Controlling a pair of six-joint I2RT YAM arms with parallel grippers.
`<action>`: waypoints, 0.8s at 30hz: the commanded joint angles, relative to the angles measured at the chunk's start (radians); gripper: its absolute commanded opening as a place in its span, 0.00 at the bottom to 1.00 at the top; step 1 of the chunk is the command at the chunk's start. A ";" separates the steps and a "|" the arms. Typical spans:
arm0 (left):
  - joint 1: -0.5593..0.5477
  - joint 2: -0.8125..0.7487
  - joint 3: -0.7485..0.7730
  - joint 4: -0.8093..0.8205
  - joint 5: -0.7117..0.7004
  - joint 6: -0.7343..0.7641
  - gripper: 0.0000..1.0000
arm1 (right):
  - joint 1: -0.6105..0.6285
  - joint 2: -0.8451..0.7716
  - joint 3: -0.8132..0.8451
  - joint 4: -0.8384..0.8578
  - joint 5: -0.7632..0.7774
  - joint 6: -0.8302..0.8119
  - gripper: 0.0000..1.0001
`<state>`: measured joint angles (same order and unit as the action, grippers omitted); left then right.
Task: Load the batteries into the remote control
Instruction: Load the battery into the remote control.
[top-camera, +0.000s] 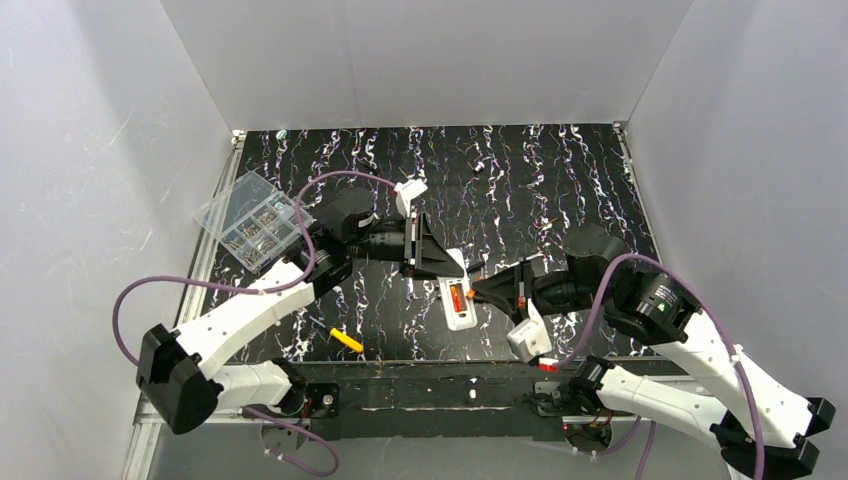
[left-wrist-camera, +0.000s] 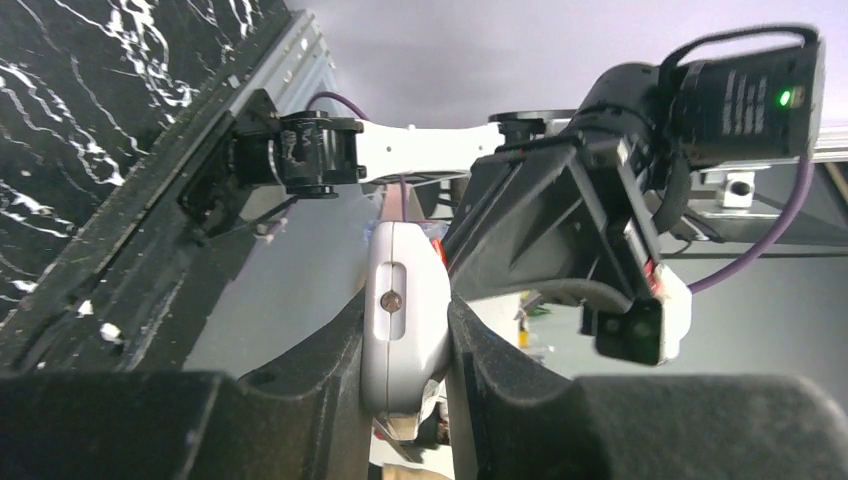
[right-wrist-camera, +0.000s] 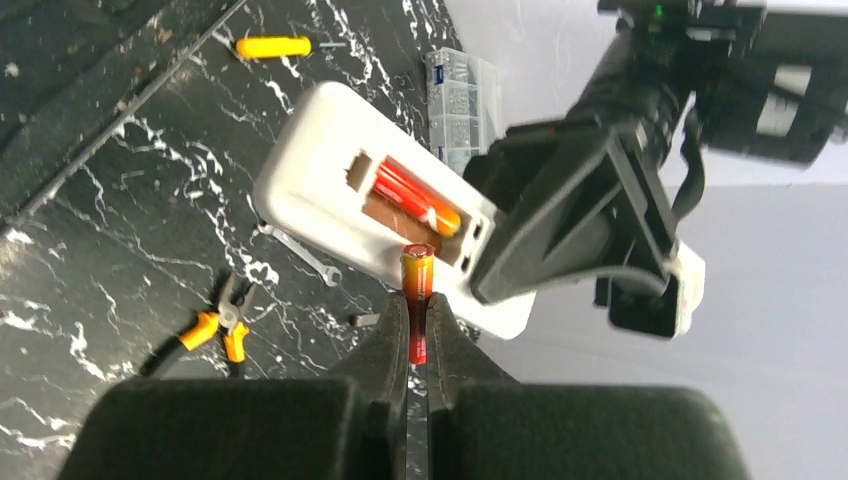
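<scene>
Left gripper (left-wrist-camera: 405, 322) is clamping the remote control (right-wrist-camera: 320, 190) by its sides. Right gripper (right-wrist-camera: 417, 312) is pinching a battery (right-wrist-camera: 417, 268) just beside the remote's open recess, second battery (right-wrist-camera: 415, 195) lying inside it.

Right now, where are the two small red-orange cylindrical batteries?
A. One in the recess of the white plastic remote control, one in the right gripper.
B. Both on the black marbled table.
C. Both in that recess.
A: one battery lies in the remote control's recess, and the second battery is pinched in the right gripper.
</scene>
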<state>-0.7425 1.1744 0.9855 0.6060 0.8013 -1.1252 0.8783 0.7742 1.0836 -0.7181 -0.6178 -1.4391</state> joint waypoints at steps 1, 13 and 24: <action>0.001 0.041 0.037 0.201 0.133 -0.130 0.00 | 0.089 -0.003 0.053 -0.082 0.170 -0.144 0.01; 0.000 0.073 0.013 0.199 0.174 -0.124 0.00 | 0.221 0.038 0.099 -0.301 0.431 -0.393 0.01; -0.008 0.036 -0.026 0.118 0.135 -0.064 0.00 | 0.242 0.088 0.134 -0.329 0.561 -0.586 0.01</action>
<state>-0.7448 1.2659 0.9680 0.7162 0.8989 -1.2179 1.1023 0.8589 1.1679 -1.0275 -0.1192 -1.9396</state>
